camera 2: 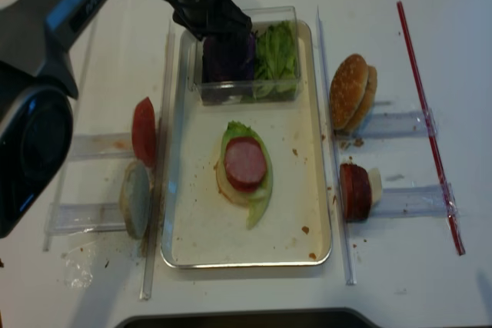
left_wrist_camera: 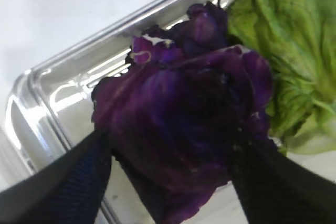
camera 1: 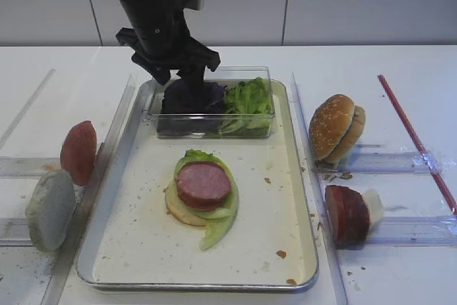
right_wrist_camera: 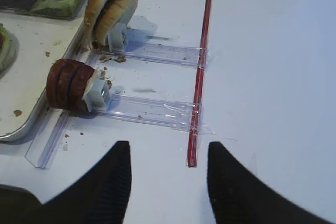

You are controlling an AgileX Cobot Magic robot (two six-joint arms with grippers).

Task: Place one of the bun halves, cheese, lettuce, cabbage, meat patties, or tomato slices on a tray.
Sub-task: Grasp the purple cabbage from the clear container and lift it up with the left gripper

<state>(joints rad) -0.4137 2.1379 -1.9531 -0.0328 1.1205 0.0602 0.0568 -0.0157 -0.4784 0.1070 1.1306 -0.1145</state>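
The dark purple cabbage (camera 1: 189, 98) lies in a clear plastic box (camera 1: 214, 128) at the far end of the silver tray (camera 1: 307, 248), beside light green lettuce (camera 1: 248, 101). My left gripper (camera 1: 178, 80) reaches down into that box. In the left wrist view it (left_wrist_camera: 170, 145) is open wide, with a finger on each side of the cabbage (left_wrist_camera: 184, 124), which fills the gap. Mid-tray, a meat patty (camera 1: 203, 182) lies on lettuce and a bun half. My right gripper (right_wrist_camera: 168, 153) hovers open and empty over the white table.
Bun halves (camera 1: 335, 126) and dark meat patties (camera 1: 348, 213) stand in clear holders right of the tray. A tomato slice (camera 1: 78, 151) and a pale grey round slice (camera 1: 50, 208) stand on the left. A red strip (camera 1: 414, 141) lies at the far right.
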